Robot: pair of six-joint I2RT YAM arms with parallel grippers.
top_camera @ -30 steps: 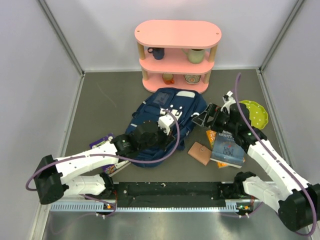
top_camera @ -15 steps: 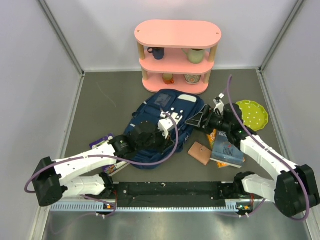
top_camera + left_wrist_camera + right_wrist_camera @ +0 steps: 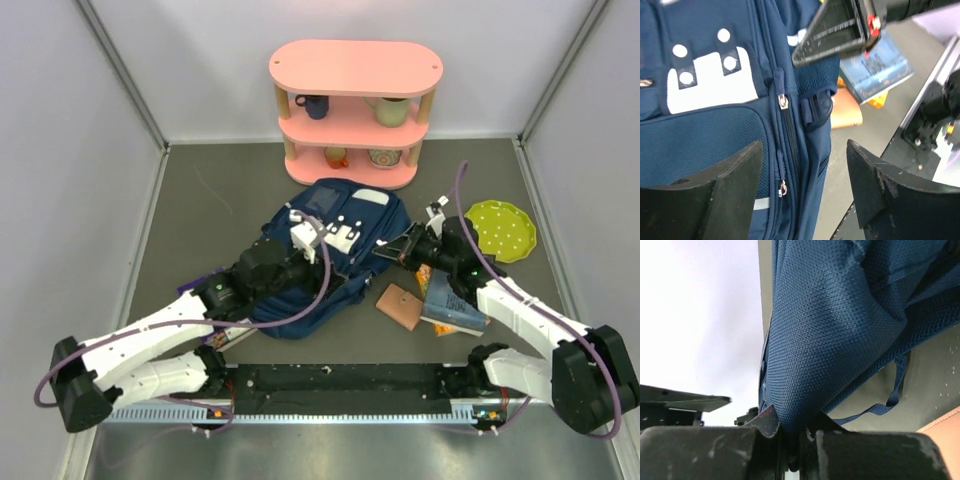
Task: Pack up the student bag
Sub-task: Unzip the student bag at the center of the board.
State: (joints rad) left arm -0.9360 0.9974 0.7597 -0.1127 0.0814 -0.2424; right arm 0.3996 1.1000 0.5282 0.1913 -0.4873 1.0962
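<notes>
Your right fingers (image 3: 705, 450) have just closed on the mesh side of the student bag (image 3: 365, 222), which lies mid-worktop (image 3: 220, 190); your left fingers (image 3: 700, 200) have let go and stand wide above its zipper (image 3: 783, 101); so the bag seems held ready for opening. You count one bag, one blue book (image 3: 452, 300), one brown wallet (image 3: 399, 306), one green plate (image 3: 503, 230).

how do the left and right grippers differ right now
The left gripper is open, its jaws spread wide over the front of the bag, and it holds nothing. The right gripper is shut, pinching a fold of the bag's mesh fabric at its right edge. Both have black jaws and are working at the same navy bag.
</notes>
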